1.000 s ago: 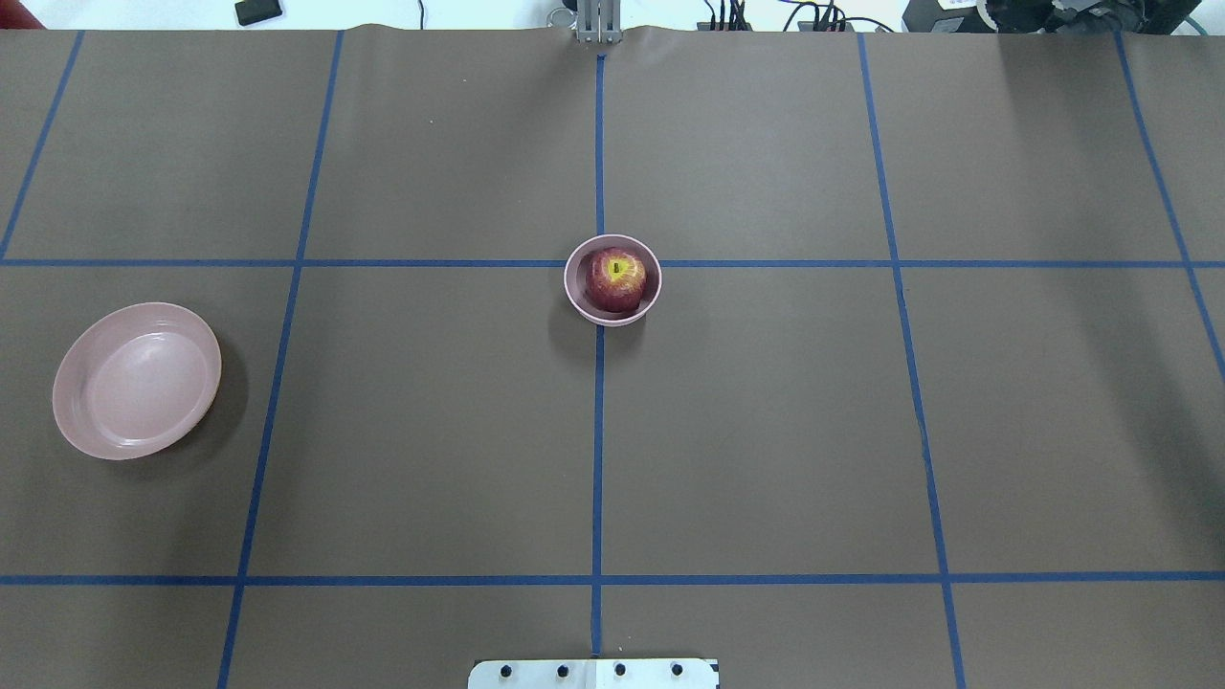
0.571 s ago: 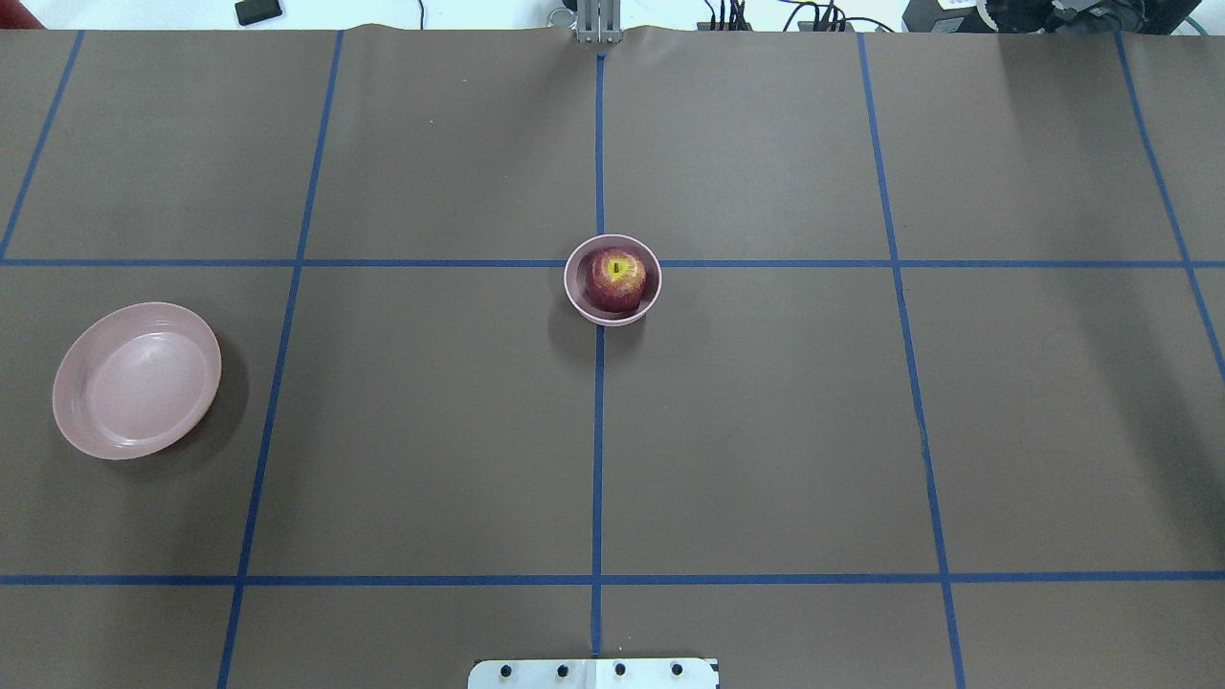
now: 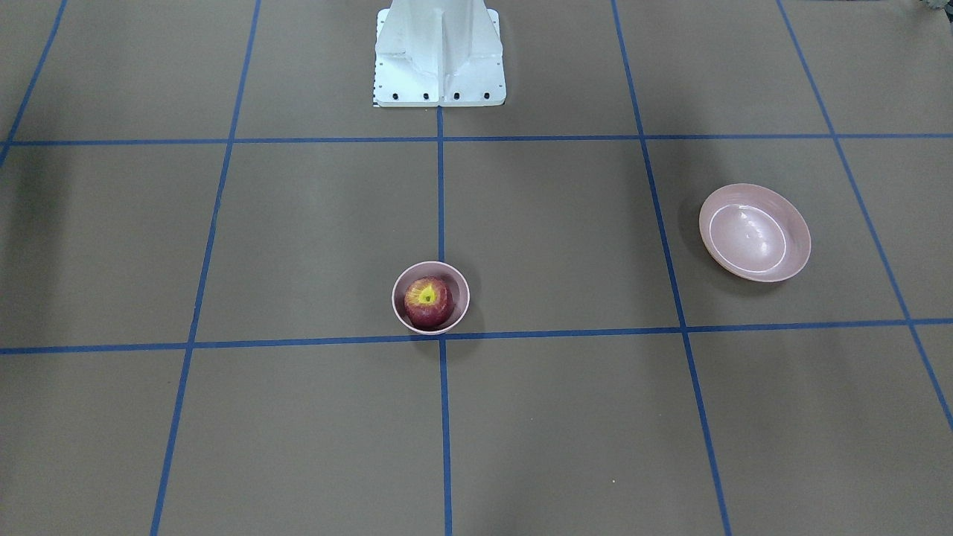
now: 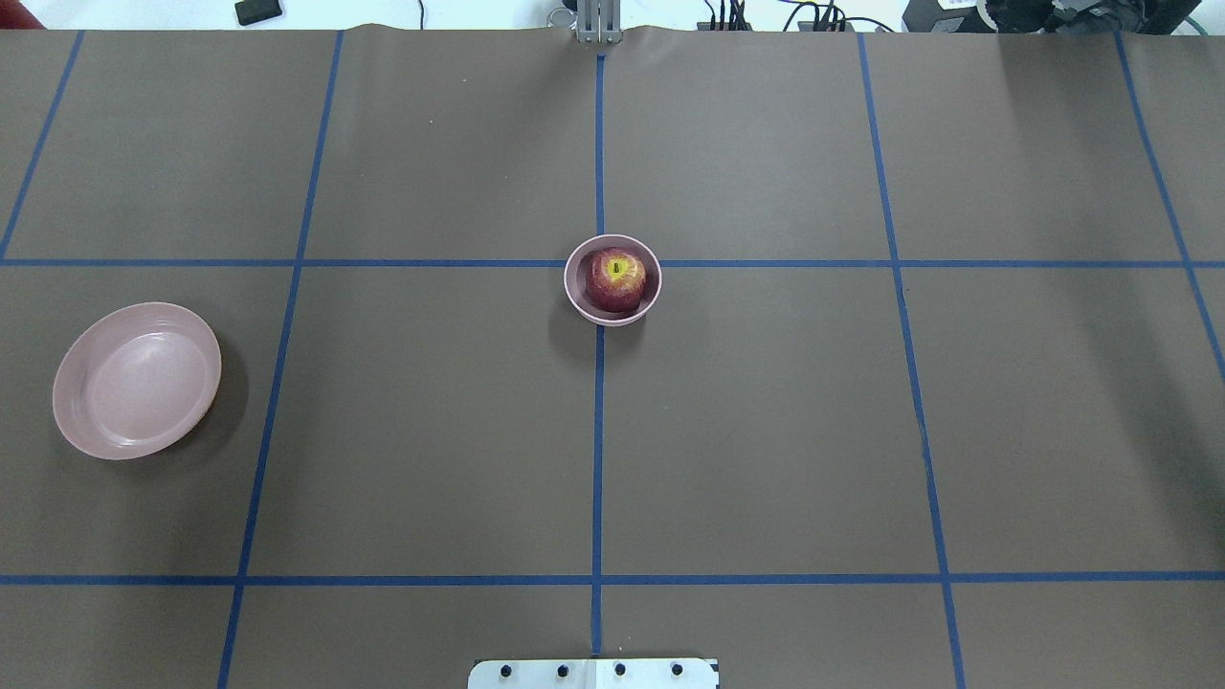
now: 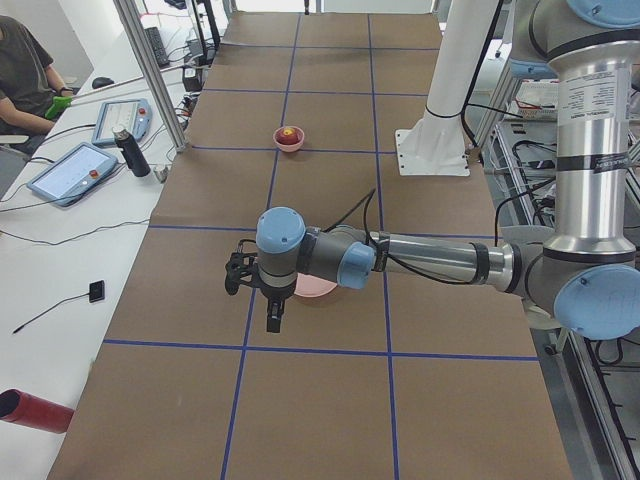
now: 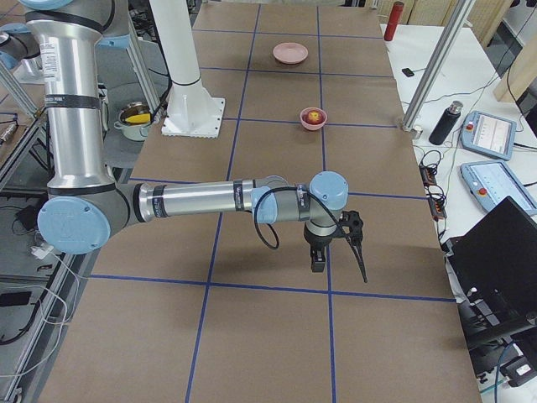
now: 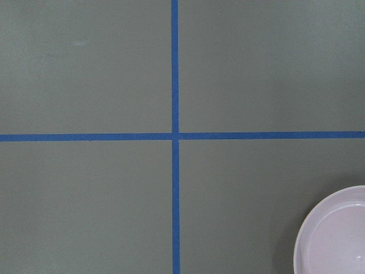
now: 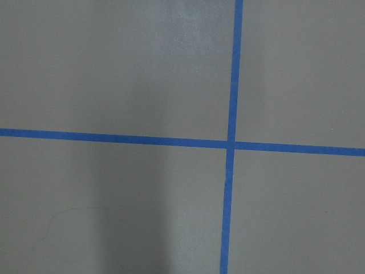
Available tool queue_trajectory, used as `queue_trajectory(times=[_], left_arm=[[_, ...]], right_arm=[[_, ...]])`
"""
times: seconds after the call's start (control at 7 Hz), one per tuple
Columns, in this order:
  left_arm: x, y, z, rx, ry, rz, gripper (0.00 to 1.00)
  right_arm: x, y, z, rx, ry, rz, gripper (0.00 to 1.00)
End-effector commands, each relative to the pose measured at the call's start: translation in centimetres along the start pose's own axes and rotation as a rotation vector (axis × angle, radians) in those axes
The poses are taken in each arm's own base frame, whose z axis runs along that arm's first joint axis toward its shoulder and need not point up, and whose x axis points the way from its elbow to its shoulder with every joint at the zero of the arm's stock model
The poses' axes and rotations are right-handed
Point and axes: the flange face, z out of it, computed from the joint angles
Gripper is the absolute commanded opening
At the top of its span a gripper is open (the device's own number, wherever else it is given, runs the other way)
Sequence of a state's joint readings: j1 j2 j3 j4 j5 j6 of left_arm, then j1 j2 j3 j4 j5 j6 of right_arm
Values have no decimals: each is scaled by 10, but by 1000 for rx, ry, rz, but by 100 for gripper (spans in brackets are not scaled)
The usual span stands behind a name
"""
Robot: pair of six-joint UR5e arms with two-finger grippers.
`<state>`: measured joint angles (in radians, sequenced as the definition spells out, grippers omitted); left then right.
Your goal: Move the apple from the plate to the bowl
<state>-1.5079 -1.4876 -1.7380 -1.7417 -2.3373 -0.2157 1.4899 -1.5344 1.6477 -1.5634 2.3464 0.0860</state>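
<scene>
The dark red apple [image 4: 614, 279] sits stem-up inside the small deep pink bowl [image 4: 574, 292] at the table's middle; both also show in the front view, the apple [image 3: 428, 301] in the bowl [image 3: 398, 311]. The wide shallow pink plate [image 4: 137, 380] lies empty at the left, also in the front view [image 3: 754, 232] and at the left wrist view's lower right corner [image 7: 333, 240]. My left gripper [image 5: 240, 275] hangs high beside the plate and shows only in the left side view. My right gripper [image 6: 357, 248] shows in the right side view and at the very top edge of the left side view. I cannot tell whether either is open.
The white robot base [image 3: 439, 52] stands at the table's near middle edge. Tablets [image 5: 75, 170] and a dark bottle [image 5: 130, 150] lie on the side table past the far edge, behind a metal post [image 5: 150, 70]. A seated person [image 5: 25, 70] is there.
</scene>
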Motion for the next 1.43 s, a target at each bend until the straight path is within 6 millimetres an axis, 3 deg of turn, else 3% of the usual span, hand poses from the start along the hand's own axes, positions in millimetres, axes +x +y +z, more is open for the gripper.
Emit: queue_trajectory(times=[0.0, 1.29], left_arm=[[-5, 4, 4, -9, -1, -9, 98], [-4, 6, 3, -8, -1, -8, 98]], right_arm=[[-3, -1, -3, 5, -1, -6, 100], [-8, 1, -2, 2, -15, -13, 100]])
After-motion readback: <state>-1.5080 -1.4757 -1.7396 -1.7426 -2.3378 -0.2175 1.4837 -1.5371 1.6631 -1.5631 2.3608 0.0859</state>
